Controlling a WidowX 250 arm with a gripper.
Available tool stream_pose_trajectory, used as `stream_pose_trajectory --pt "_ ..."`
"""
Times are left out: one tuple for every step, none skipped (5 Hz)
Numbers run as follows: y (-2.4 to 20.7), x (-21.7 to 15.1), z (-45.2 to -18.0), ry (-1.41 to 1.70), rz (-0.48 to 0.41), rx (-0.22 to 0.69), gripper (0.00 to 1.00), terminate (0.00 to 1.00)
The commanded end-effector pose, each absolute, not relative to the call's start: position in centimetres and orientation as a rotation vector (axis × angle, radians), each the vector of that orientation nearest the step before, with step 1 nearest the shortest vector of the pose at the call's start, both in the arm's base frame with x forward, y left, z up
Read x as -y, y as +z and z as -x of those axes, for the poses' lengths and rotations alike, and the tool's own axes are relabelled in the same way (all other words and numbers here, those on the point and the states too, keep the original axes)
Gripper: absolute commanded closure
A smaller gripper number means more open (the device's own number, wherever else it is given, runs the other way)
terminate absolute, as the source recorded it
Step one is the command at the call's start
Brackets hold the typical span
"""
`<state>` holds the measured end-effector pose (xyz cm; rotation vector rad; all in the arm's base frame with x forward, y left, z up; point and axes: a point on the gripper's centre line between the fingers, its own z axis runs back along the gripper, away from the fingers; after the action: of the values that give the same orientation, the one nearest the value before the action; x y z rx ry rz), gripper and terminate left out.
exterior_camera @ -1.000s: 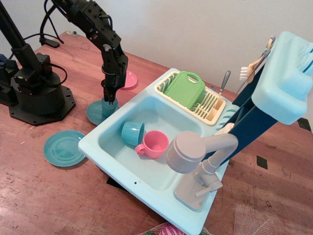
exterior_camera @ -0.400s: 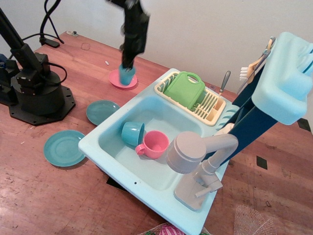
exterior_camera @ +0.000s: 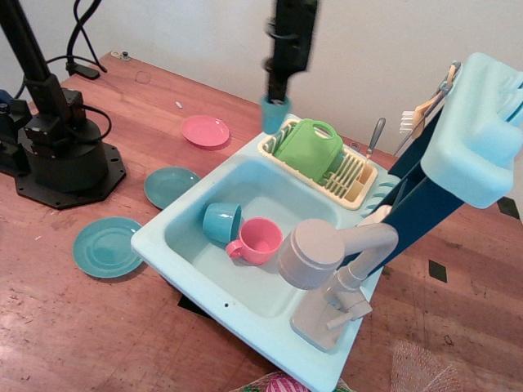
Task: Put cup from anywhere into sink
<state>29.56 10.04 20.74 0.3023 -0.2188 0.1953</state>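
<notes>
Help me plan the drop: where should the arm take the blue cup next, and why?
Probably down into the dish rack. The gripper holds the cup in the air near the dish rack's far corner, not over the sink basin, where a teal cup and pink cup lie.

Single view only: high and oblique, well in front of the gripper (exterior_camera: 276,104), looking down across the sink (exterior_camera: 176,216) toward the back wall; moderately distant.
</notes>
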Motion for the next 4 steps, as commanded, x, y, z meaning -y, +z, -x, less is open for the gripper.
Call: stream_pose_trajectory --pt "19.7 -8.2 -36.4 0.103 -0.263 0.258 1.00 0.00" --pt "18.7 -7.6 -36.8 0.089 -0.233 0.258 1.00 0.00" --pt "17.5 -6.6 -36.4 0.020 -0.143 0.213 1.00 0.00" --pt "15.6 -5.6 -34.5 -0.009 -0.042 0.249 1.00 0.00"
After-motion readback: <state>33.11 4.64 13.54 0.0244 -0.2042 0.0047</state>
